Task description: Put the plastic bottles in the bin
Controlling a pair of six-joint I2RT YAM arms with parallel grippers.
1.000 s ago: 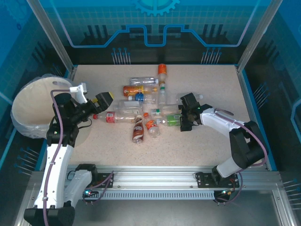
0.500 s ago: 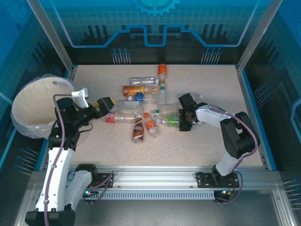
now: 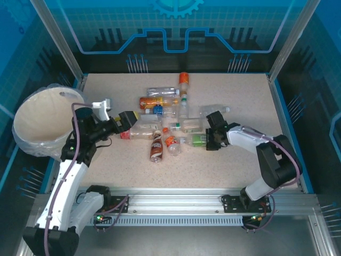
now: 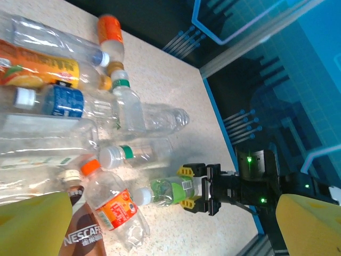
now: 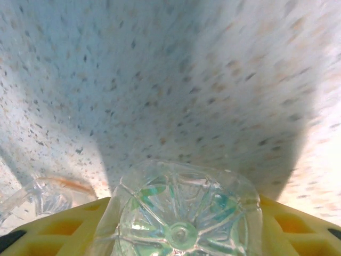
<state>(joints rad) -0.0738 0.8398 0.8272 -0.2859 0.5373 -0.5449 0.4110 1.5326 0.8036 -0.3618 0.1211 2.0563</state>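
**Top view.** Bin (image 3: 37, 125): far left, beyond the surface (image 3: 240, 96) edge. Plastic bottles (image 3: 160, 114): a heap lying mid-surface. My left claw (image 3: 128, 120): spread and empty, just beside the heap's left end. My right claw (image 3: 213, 140): at the green-label bottle (image 3: 198, 140) on the heap's right end.

**Left wrist view.** Left claw (image 4: 173, 218): fingers wide apart, nothing between them. Green-label bottle (image 4: 169, 192): lying flat, base inside the right claw (image 4: 205, 188).

**Right wrist view.** Right claw (image 5: 181, 234): clamped on that bottle's (image 5: 181, 213) ribbed base.

**Handling, as I judge it.** The grip sits at the very end, so I should lift slowly. A modest squeeze avoids crushing. I should clear the neighbours before carrying it to the bin.
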